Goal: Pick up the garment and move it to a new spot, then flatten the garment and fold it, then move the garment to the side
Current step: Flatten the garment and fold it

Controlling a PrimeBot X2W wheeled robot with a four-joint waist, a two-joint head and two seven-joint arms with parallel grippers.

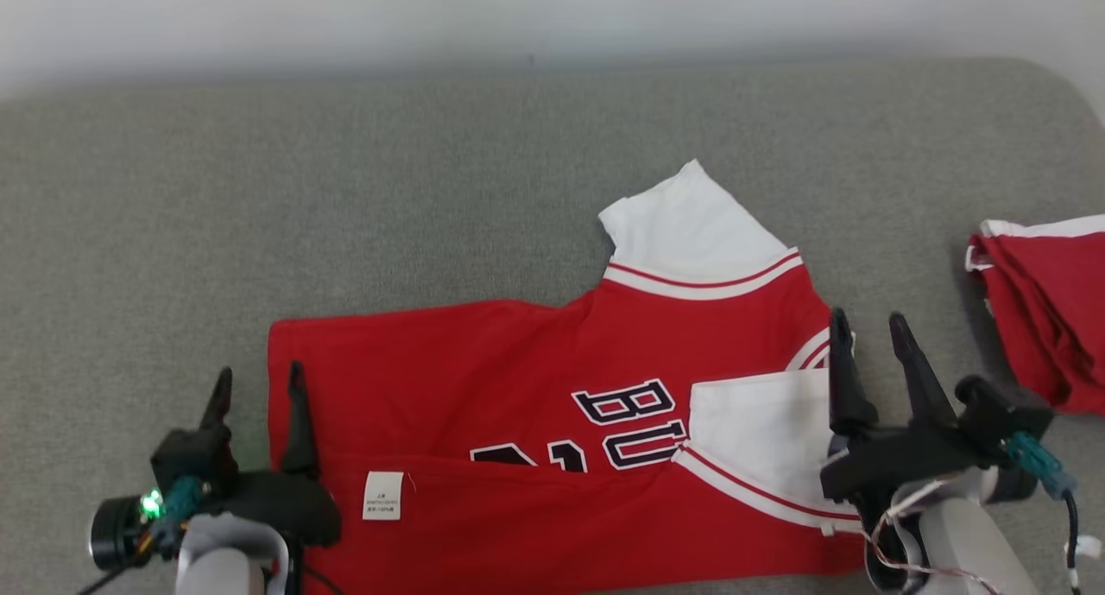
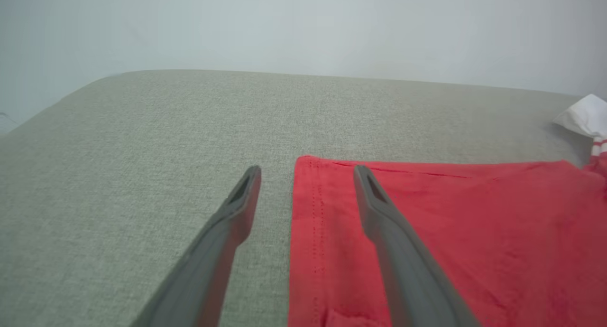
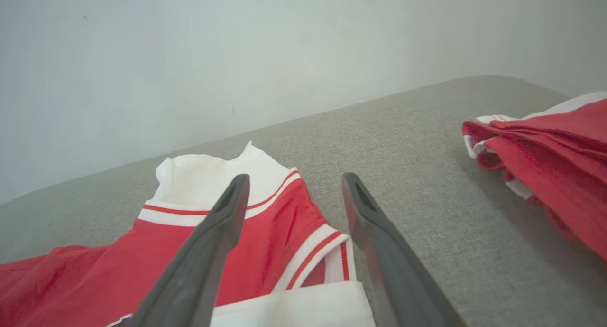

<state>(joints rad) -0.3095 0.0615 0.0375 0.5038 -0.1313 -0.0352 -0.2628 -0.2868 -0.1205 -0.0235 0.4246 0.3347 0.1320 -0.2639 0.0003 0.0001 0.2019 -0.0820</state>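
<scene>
On the red garment (image 1: 483, 362), dark white-edged letters (image 1: 623, 402) read "BU", and "BU" again just below. A white label (image 1: 382, 495) on the garment's folded part carries print too small to read.

Red jersey (image 1: 518, 379) half-folded on grey surface (image 1: 345, 189).
L gripper (image 1: 261, 370) at hem edge, R gripper (image 1: 868, 317) at collar end, both spread; 2nd red garment (image 1: 1049, 310) far right.

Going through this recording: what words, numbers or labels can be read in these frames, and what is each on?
"BU": dark white-edged letters on the red jersey, partly covered by its folded white sleeve.
Upper lettering row: "B" plus an unclear letter.
White care label: print too small to read.
</scene>
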